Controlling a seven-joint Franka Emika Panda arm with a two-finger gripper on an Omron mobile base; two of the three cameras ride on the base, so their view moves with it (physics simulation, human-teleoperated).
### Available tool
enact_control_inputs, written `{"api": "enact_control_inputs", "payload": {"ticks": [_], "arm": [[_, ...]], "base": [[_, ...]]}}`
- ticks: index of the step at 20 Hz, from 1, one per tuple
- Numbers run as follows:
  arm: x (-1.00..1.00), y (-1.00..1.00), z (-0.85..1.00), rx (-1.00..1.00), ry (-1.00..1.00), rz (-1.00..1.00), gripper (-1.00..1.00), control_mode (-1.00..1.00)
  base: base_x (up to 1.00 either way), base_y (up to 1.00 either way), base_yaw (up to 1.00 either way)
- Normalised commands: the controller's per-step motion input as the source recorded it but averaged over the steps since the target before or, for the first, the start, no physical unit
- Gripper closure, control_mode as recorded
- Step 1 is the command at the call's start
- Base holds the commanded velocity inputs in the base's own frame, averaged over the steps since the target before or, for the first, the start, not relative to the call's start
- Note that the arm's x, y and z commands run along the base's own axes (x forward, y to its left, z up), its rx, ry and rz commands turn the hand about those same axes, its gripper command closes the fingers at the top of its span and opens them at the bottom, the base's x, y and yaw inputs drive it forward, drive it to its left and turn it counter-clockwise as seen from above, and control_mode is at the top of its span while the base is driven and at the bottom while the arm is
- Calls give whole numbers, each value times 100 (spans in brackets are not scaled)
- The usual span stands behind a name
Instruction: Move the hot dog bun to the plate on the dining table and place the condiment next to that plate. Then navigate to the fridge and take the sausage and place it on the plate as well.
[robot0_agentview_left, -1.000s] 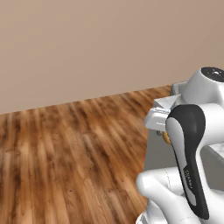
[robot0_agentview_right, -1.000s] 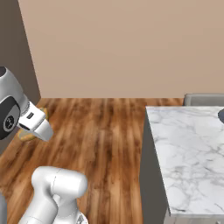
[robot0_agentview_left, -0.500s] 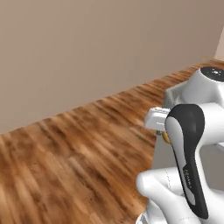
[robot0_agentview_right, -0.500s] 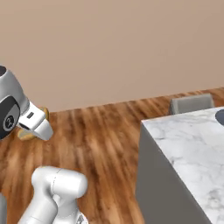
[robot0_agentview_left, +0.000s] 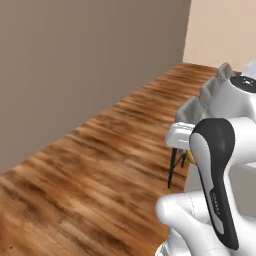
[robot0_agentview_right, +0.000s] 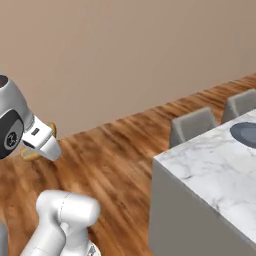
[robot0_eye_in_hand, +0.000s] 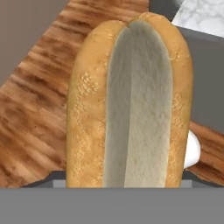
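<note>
The hot dog bun (robot0_eye_in_hand: 131, 103) stands lengthwise in the hand view, its split top facing the camera, pale crumb between two golden-tan crusts. Its lower end drops between the fingers, which hold it there, carried above the wooden floor (robot0_eye_in_hand: 35, 109); the tips themselves show on either side of the bread. In the right base view the gripper (robot0_agentview_right: 41, 145) hangs at the left with a sliver of tan bun beside it. To the right is the dining table (robot0_agentview_right: 210, 170), its marble worktop carrying the slate plate (robot0_agentview_right: 246, 133) at the far edge, with grey chairs (robot0_agentview_right: 192, 125) along its far side.
</note>
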Motion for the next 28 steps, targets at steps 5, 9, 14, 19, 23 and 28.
{"api": "enact_control_inputs", "payload": {"ticks": [5, 9, 14, 19, 23, 28], "arm": [[0, 0, 0, 0, 0, 0, 100, 100], [0, 0, 0, 0, 0, 0, 100, 100], [0, 0, 0, 0, 0, 0, 100, 100], [0, 0, 0, 0, 0, 0, 100, 100], [0, 0, 0, 0, 0, 0, 100, 100], [0, 0, 0, 0, 0, 0, 100, 100]], "base": [[89, 82, -54], [89, 84, -53], [89, 85, -53], [91, 82, -53], [95, 78, -55], [88, 71, -60]]}}
